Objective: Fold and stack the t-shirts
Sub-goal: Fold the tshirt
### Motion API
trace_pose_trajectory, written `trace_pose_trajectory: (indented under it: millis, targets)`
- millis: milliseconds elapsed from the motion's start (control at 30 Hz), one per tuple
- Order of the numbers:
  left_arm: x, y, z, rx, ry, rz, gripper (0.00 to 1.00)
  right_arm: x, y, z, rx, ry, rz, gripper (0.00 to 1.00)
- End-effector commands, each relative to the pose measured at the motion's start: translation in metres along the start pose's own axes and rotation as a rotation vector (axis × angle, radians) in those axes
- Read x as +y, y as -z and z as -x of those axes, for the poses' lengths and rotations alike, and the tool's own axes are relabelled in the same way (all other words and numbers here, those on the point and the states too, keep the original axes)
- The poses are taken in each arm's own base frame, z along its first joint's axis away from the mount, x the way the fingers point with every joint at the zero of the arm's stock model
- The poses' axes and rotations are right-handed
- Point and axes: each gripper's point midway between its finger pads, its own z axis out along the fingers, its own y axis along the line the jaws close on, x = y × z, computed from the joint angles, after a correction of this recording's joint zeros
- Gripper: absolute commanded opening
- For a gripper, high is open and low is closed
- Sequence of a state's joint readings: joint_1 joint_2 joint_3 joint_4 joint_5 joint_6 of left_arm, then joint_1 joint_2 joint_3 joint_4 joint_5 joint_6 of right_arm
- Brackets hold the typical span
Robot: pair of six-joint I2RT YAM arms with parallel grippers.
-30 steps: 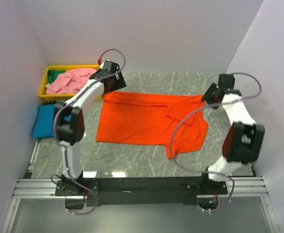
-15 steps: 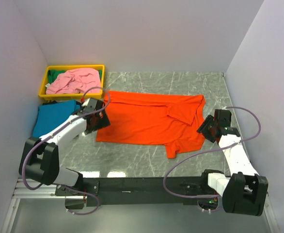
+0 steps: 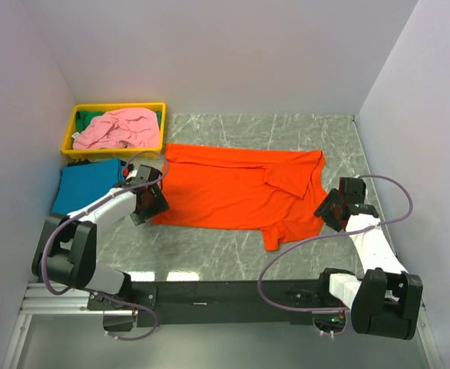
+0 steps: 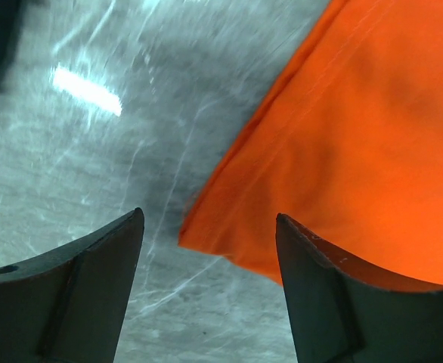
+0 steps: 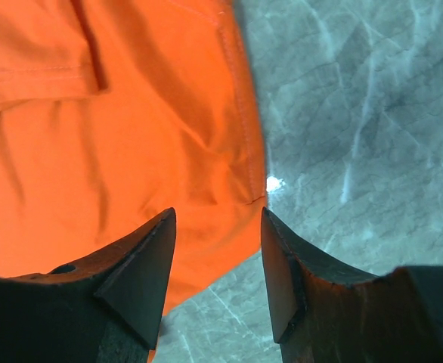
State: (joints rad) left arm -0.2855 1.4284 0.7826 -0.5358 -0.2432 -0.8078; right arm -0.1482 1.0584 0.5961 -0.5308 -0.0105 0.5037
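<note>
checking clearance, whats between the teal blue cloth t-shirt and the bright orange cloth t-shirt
The left hand and its white forearm, over the grey marble tabletop, seen in the top view.

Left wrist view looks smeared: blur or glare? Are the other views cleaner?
Left wrist: motion blur streaks the table, with a bright glare patch; the orange shirt is soft. Right wrist: sharp, stitching readable, a tiny glint by the hem. Top external: sharp, reflections along the table's near edge.
</note>
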Motion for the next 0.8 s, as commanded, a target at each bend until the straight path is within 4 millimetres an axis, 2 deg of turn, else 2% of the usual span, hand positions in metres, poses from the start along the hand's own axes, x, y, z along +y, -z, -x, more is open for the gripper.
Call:
trace_pose_trajectory:
  millis: [0, 167, 267, 367, 400, 467, 600, 700, 767]
  targets:
    - [0.004, 0.0, -0.007, 0.017, 0.03, 0.0, 0.76, -0.007, -0.004, 0.006, -0.03, -0.008, -0.026, 0.56]
    - [0.012, -0.003, -0.015, 0.028, 0.039, 0.027, 0.75, -0.012, -0.009, 0.002, -0.006, -0.013, -0.049, 0.55]
    - [0.012, -0.006, -0.02, 0.045, 0.032, 0.034, 0.71, -0.017, -0.012, -0.001, 0.005, -0.013, -0.072, 0.55]
    - [0.014, -0.008, -0.021, 0.041, 0.019, 0.047, 0.59, -0.022, -0.016, -0.003, 0.024, -0.016, -0.1, 0.56]
    - [0.015, -0.008, -0.021, 0.041, 0.018, 0.052, 0.5, -0.023, -0.018, -0.004, 0.028, -0.016, -0.103, 0.56]
    - [0.016, -0.007, -0.018, 0.027, 0.018, 0.057, 0.42, -0.025, -0.021, -0.006, 0.043, -0.018, -0.114, 0.57]
    - [0.017, -0.004, -0.016, 0.011, 0.018, 0.054, 0.15, -0.021, -0.026, -0.013, 0.081, -0.034, -0.092, 0.56]
    - [0.016, -0.004, -0.015, 0.008, 0.016, 0.051, 0.06, -0.022, -0.029, -0.017, 0.094, -0.043, -0.093, 0.55]
    - [0.014, -0.004, -0.015, 0.01, 0.017, 0.047, 0.05, -0.019, -0.03, -0.02, 0.115, -0.046, -0.076, 0.54]
